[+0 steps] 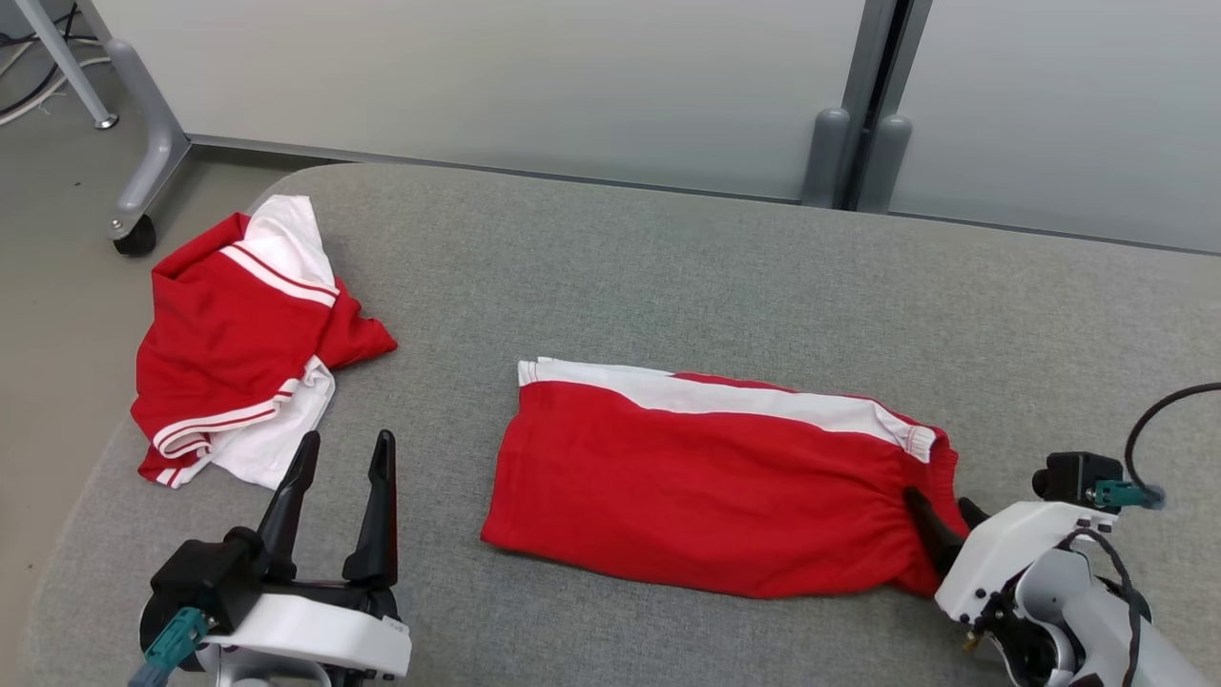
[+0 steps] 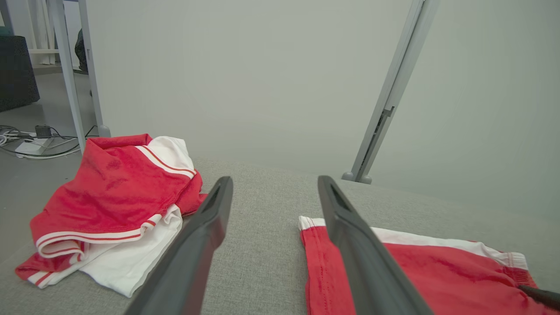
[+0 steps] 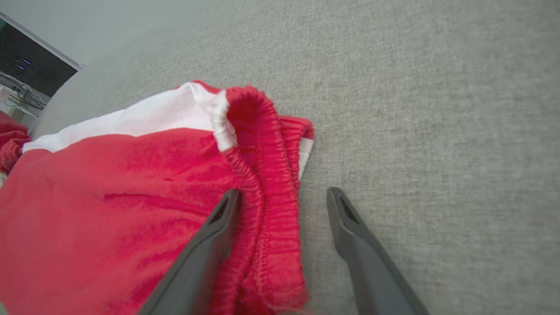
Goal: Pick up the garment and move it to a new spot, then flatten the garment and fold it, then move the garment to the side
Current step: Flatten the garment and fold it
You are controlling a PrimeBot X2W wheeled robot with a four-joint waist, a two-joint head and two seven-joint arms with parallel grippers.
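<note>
- Lying flat on the bench toward its front edge, the red shorts run left to right, waistband at the right.
- Right claw wide, straddling the waistband; left claw wide, empty.

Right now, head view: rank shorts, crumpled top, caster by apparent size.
1. Shorts: largest, laid flat.
2. Top: clearly smaller, bunched up.
3. Caster: smallest by far, though it sits farther from the camera, so its true size is less sure.
</note>
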